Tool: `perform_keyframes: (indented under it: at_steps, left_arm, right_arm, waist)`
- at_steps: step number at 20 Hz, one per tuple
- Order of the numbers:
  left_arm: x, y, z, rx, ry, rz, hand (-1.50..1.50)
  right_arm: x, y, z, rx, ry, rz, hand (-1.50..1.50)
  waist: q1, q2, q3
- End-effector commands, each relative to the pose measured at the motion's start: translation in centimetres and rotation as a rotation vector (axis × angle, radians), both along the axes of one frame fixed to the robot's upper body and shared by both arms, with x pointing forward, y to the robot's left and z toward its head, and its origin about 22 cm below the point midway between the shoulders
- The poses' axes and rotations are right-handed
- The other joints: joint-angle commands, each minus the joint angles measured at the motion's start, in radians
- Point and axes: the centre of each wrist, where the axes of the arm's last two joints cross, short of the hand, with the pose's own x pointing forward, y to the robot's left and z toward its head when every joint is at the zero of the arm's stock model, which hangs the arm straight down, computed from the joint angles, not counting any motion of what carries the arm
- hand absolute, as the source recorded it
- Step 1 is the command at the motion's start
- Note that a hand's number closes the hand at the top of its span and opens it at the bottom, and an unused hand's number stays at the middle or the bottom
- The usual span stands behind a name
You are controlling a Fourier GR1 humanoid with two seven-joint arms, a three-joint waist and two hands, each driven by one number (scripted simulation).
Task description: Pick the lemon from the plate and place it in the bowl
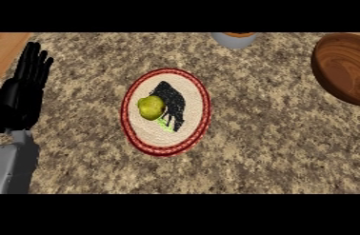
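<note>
Clearly the pick has not begun: the lemon [150,107] lies on the red-rimmed plate [200,86], the left hand [25,89] rests open and empty at the left edge, and reaching must precede carrying to the wooden bowl [340,67] far right

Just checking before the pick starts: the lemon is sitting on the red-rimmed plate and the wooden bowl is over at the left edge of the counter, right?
Not quite. The lemon does sit on the red-rimmed plate, but the wooden bowl is at the right edge of the counter, not the left. The head view shows this; at the left edge is only the resting left hand.
</note>
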Motion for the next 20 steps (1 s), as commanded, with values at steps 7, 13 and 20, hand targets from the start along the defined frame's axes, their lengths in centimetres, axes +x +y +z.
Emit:
perform_keyframes:
  at_steps: [7,13,20]
  left_arm:
    - [-0.7,-0.9,0.3,0.001,-0.007,-0.011,0.00]
    - [0.6,0.3,0.9,-0.013,0.001,0.012,0.00]
    - [-0.9,-0.2,0.2,0.016,0.005,0.020,0.00]
  right_arm:
    - [10.4,5.8,-1.2,0.031,0.132,0.159,1.50]
    - [15.9,9.9,-3.3,0.068,0.208,0.182,1.50]
    - [19.5,13.3,-9.9,0.028,0.251,0.139,1.50]
  waist:
    - [0.004,-0.002,0.000]
    - [-0.011,0.001,0.000]
    - [-0.010,0.000,0.001]
